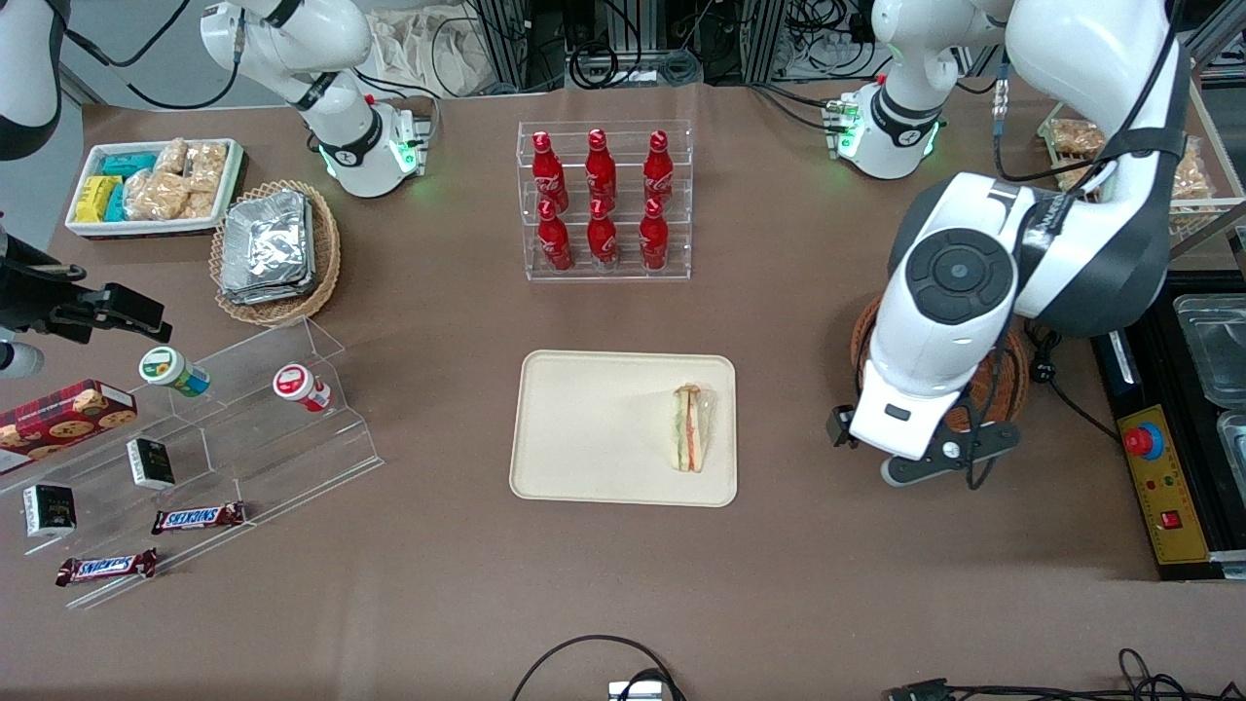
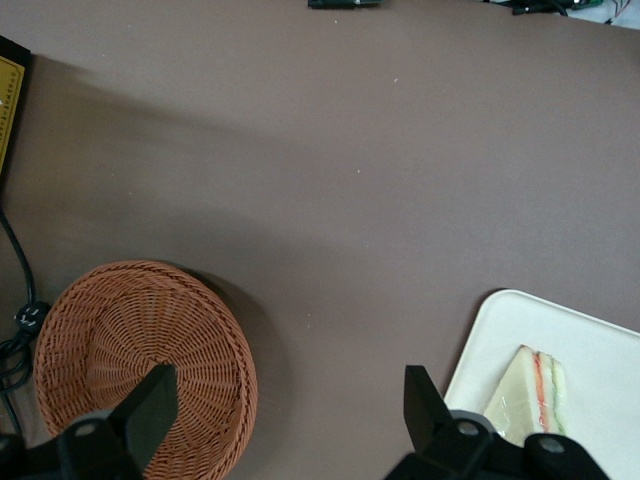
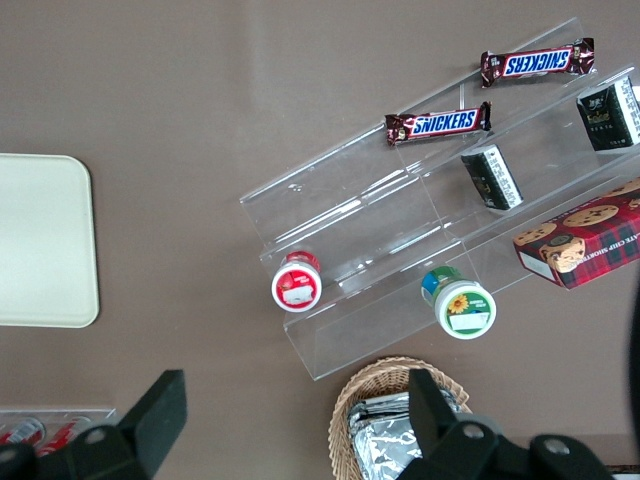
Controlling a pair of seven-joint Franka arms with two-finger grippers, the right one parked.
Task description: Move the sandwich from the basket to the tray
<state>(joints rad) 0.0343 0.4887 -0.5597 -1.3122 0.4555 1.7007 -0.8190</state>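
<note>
The sandwich [image 1: 689, 428], a wrapped wedge with green and orange filling, lies on the cream tray [image 1: 594, 428] near the tray's edge toward the working arm. It also shows in the left wrist view [image 2: 530, 395], on the tray [image 2: 600, 345]. The reddish-brown basket [image 1: 1007, 380] is mostly hidden under the arm; in the wrist view the basket [image 2: 140, 350] is empty. My gripper [image 1: 920, 438] hangs above the bare table between basket and tray. In the wrist view the gripper [image 2: 288, 390] is open and empty, one finger over the basket's rim, the other near the tray's corner.
A clear rack of red bottles [image 1: 604, 200] stands farther from the front camera than the tray. A tan basket of foil packets [image 1: 277, 248], a white snack bin [image 1: 156, 185] and an acrylic stepped shelf [image 1: 243, 428] lie toward the parked arm's end. A control box [image 1: 1154, 477] borders the working arm's end.
</note>
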